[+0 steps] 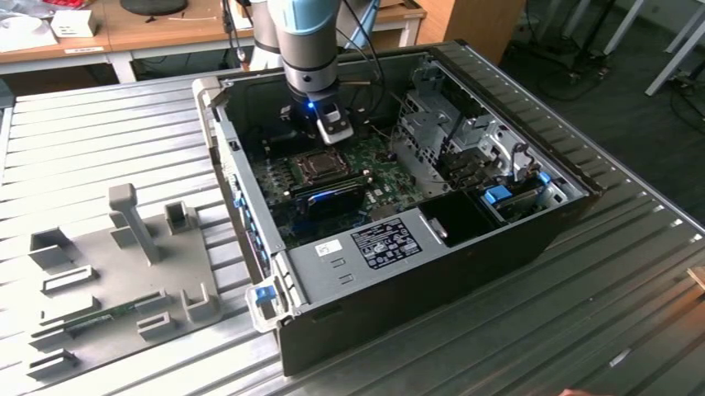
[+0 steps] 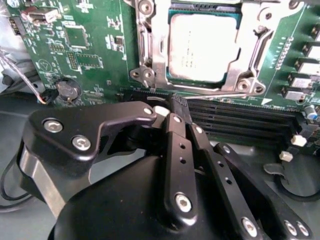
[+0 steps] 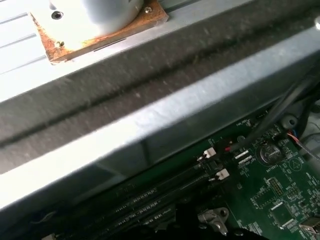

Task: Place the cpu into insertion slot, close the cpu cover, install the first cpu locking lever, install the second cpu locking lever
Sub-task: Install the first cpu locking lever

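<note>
Gripper (image 2: 172, 107) narrowed to pressed-together fingertips, holding nothing, hovering over memory slots (image 2: 240, 120). CPU (image 2: 202, 47) seated in insertion slot (image 2: 150, 75) at twelve o'clock of fingertips, CPU cover (image 2: 160, 45) down around it.

The cpu (image 2: 201, 47), a flat square chip with a pale grey metal top, lies level inside the insertion slot (image 2: 172, 45) on the green board. The cpu cover (image 2: 160, 60), a thin silvery metal frame with a cut-out middle, lies flat around the chip, so its top shows through the opening. In the exterior view the insertion slot (image 1: 322, 165) sits inside the open computer case.
</note>
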You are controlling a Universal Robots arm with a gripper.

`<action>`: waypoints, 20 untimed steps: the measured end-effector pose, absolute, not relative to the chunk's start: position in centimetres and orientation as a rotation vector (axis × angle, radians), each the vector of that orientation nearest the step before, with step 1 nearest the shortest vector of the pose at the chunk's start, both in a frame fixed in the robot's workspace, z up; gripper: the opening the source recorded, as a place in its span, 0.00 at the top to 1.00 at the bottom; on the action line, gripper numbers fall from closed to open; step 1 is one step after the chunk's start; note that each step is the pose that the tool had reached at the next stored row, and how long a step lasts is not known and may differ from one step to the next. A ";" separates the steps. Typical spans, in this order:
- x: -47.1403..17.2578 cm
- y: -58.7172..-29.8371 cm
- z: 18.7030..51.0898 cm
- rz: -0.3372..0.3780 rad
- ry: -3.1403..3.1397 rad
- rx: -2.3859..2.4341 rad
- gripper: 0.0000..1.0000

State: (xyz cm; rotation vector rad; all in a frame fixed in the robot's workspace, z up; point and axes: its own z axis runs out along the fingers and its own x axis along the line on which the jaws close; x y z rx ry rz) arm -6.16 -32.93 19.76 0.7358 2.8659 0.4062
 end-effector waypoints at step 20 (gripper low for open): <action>-6.4 -32.4 19.8 0.338 2.845 0.720 0.90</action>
